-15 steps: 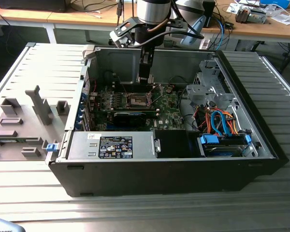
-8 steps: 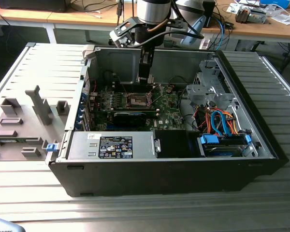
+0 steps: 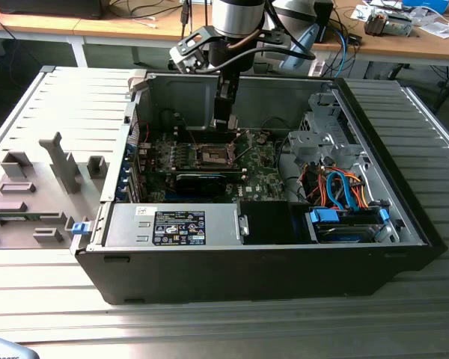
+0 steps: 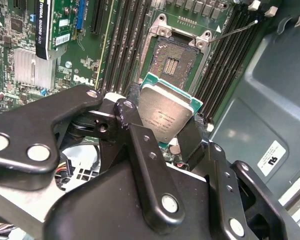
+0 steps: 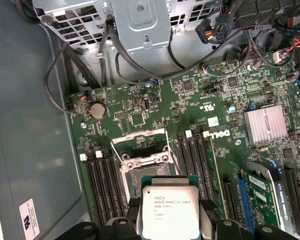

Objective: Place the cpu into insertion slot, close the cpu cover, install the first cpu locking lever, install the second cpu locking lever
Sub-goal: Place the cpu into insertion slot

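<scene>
Inspecting the open computer case point(image 3: 284, 277), we found the gripper point(image 3: 225, 123) above the green motherboard point(image 3: 266, 168), its fingers point(image 4: 127, 112) clamped on opposite edges of the cpu point(image 4: 165, 115). The cpu hung near the insertion slot point(image 4: 177, 57), not seated in it. The slot's dark centre lay uncovered, with memory slots point(image 4: 120, 45) on either side.

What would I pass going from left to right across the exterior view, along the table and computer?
Grey holder blocks → blue clip → socket → orange and blue cables. The claw gripping the chip overlaps the socket, so it's omitted.
</scene>
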Action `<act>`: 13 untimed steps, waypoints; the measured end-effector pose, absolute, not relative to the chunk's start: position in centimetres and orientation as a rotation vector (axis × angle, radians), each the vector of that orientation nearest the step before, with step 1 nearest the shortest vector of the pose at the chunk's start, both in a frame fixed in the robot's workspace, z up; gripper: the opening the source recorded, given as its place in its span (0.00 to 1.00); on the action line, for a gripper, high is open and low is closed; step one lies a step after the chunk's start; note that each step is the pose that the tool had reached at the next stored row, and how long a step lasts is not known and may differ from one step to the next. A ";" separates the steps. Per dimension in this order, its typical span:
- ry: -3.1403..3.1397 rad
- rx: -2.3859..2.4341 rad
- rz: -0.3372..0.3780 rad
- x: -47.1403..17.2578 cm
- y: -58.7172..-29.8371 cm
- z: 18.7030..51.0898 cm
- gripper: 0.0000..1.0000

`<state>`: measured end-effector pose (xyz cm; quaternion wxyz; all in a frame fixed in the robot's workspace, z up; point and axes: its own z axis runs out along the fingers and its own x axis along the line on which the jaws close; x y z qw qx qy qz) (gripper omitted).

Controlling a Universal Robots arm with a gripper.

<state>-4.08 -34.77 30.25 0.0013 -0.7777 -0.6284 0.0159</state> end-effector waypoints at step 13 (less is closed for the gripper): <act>-1.927 -2.477 0.050 -4.1 -34.8 30.2 0.55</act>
